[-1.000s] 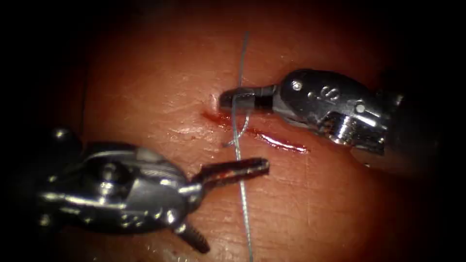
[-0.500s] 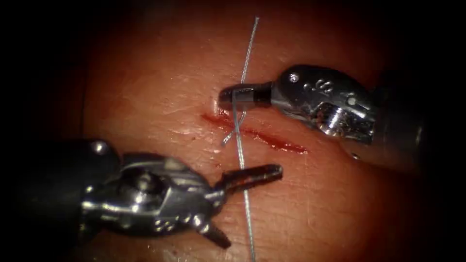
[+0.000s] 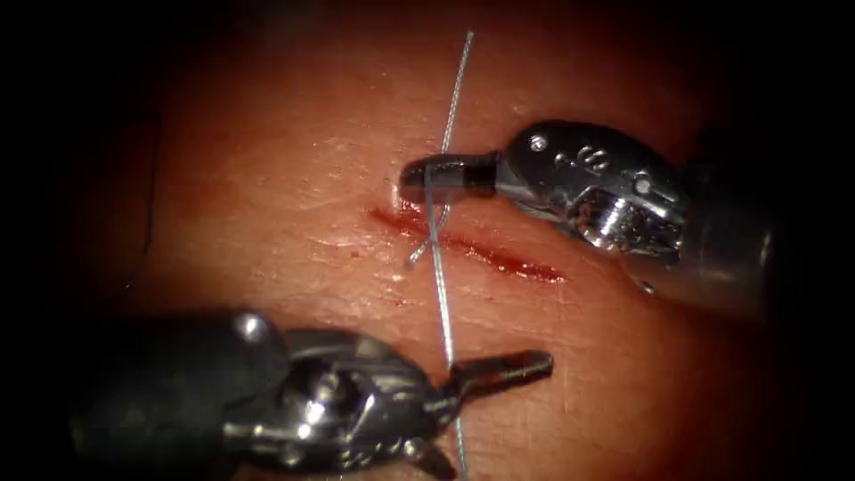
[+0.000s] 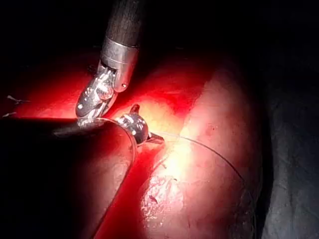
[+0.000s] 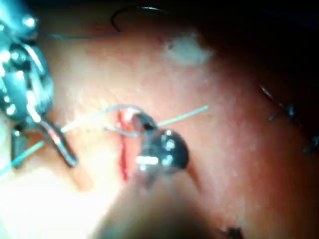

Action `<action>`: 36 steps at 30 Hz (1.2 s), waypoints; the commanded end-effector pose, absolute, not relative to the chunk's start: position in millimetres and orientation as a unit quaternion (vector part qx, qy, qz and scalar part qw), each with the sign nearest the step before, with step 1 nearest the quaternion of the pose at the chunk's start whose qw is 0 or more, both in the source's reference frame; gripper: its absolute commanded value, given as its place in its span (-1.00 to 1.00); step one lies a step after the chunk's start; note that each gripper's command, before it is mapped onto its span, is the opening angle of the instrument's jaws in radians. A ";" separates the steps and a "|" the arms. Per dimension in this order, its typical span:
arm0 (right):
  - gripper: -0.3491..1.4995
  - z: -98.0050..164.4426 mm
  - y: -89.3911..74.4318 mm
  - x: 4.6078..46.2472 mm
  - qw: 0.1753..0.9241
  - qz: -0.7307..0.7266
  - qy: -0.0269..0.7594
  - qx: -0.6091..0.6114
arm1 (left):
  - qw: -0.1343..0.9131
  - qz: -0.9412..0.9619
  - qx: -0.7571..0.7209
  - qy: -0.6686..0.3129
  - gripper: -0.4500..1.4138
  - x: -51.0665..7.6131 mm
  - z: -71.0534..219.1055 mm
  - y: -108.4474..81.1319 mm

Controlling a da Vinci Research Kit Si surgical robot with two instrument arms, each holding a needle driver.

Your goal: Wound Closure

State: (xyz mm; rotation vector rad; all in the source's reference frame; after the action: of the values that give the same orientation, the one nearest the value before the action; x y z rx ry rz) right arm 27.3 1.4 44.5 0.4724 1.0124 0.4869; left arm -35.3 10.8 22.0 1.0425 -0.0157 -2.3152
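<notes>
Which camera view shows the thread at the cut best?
The endoscope view: the thread crosses the cut in one plain line under the right tool. The right wrist view shows it looped there; the left wrist view shows one faint strand.

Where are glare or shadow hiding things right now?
Endoscope view: lit centre, dark edges shadow the left tool's shaft; its open jaws hold nothing; glints on the right tool, shut on the thread. Left wrist view: hard glare on the tissue.

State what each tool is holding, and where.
Right tool: jaws shut on the thread just above the cut. Left tool: jaws open astride the thread, holding nothing.
</notes>
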 end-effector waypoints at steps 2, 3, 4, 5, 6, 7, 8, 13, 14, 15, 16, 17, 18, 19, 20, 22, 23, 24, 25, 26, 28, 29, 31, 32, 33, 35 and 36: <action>-1.00 45.0 1.7 27.9 0.820 0.227 0.477 0.221 | 0.299 -0.869 0.394 -0.005 0.39 -36.0 22.4 10.8; -1.00 45.0 1.7 27.9 0.820 0.227 0.477 0.221 | 0.302 -0.868 0.395 -0.005 0.35 -36.0 22.3 10.8; -1.00 45.0 1.7 27.9 0.820 0.227 0.477 0.221 | 0.302 -0.867 0.396 -0.004 0.28 -36.0 22.2 10.6; -1.00 45.0 1.7 27.9 0.820 0.227 0.477 0.221 | 0.303 -0.866 0.397 -0.003 0.26 -35.9 22.2 10.5; -1.00 45.0 1.7 27.9 0.820 0.227 0.477 0.221 | 0.303 -0.866 0.397 -0.003 0.26 -35.9 22.2 10.5; -1.00 45.0 1.7 27.9 0.820 0.227 0.477 0.222 | 0.309 -0.864 0.398 -0.004 0.14 -35.9 22.0 10.4; -1.00 45.0 1.7 27.8 0.820 0.227 0.477 0.222 | 0.311 -0.863 0.398 -0.005 0.01 -35.9 22.0 10.4; -1.00 45.0 1.7 27.8 0.820 0.227 0.477 0.222 | 0.329 -0.855 0.400 -0.010 -1.00 -35.2 21.8 10.4; -1.00 45.0 1.7 27.8 0.820 0.227 0.477 0.222 | 0.329 -0.855 0.400 -0.010 -1.00 -35.2 21.8 10.4; -1.00 45.0 1.7 27.8 0.820 0.227 0.477 0.222 | 0.326 -0.856 0.402 -0.016 -1.00 -34.9 21.7 10.5; -1.00 45.0 1.8 27.7 0.820 0.226 0.477 0.222 | 0.325 -0.856 0.402 -0.020 -1.00 -34.7 21.6 10.6; -1.00 45.0 1.8 27.7 0.820 0.226 0.477 0.222 | 0.321 -0.856 0.405 -0.027 -1.00 -34.4 21.3 10.8; -1.00 45.1 1.8 27.6 0.820 0.226 0.477 0.222 | 0.318 -0.855 0.409 -0.031 -1.00 -34.0 21.1 10.9; -1.00 45.1 1.9 27.5 0.819 0.228 0.477 0.225 | 0.316 -0.855 0.411 -0.034 -1.00 -33.5 20.7 11.2; -1.00 45.2 2.0 27.3 0.818 0.230 0.476 0.225 | 0.312 -0.855 0.412 -0.039 -1.00 -32.6 20.1 11.6; -1.00 45.2 2.0 27.1 0.819 0.230 0.476 0.224 | 0.308 -0.856 0.412 -0.045 -1.00 -31.5 19.3 12.1; -1.00 45.2 2.0 27.0 0.819 0.230 0.476 0.224 | 0.307 -0.856 0.413 -0.045 -1.00 -31.1 19.0 12.3; -1.00 45.2 2.0 27.0 0.819 0.230 0.476 0.224 | 0.307 -0.856 0.413 -0.045 -1.00 -31.1 19.0 12.3; -1.00 45.2 2.0 27.0 0.819 0.230 0.476 0.224 | 0.304 -0.857 0.413 -0.046 -1.00 -30.5 18.6 12.5; -1.00 45.2 1.9 26.9 0.819 0.229 0.476 0.225 | 0.301 -0.858 0.414 -0.046 -1.00 -29.8 18.1 12.9; -1.00 45.1 1.8 26.9 0.819 0.229 0.476 0.225 | 0.300 -0.858 0.415 -0.046 -1.00 -29.4 17.8 13.0; -1.00 45.1 1.8 26.9 0.819 0.229 0.476 0.225 | 0.299 -0.858 0.416 -0.045 -1.00 -29.0 17.6 13.1; -1.00 44.8 1.6 26.9 0.818 0.228 0.476 0.226 | 0.295 -0.859 0.416 -0.047 -1.00 -28.2 17.0 13.5; -1.00 44.6 1.6 26.9 0.818 0.228 0.476 0.227 | 0.293 -0.859 0.417 -0.048 -1.00 -27.9 16.7 13.8; -1.00 44.2 1.5 26.9 0.818 0.228 0.476 0.228 | 0.289 -0.860 0.417 -0.050 -1.00 -27.5 16.4 14.0; -1.00 42.7 1.5 26.8 0.813 0.232 0.479 0.234 | 0.281 -0.863 0.416 -0.054 -1.00 -26.0 15.5 15.0; -1.00 42.7 1.5 26.8 0.813 0.232 0.479 0.234 | 0.281 -0.863 0.416 -0.054 -1.00 -26.0 15.5 15.0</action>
State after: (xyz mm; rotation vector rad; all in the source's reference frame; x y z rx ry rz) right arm 26.0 1.4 41.5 0.4989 1.0413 0.4894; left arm -24.4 15.3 14.6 1.1098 -0.1486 -2.3292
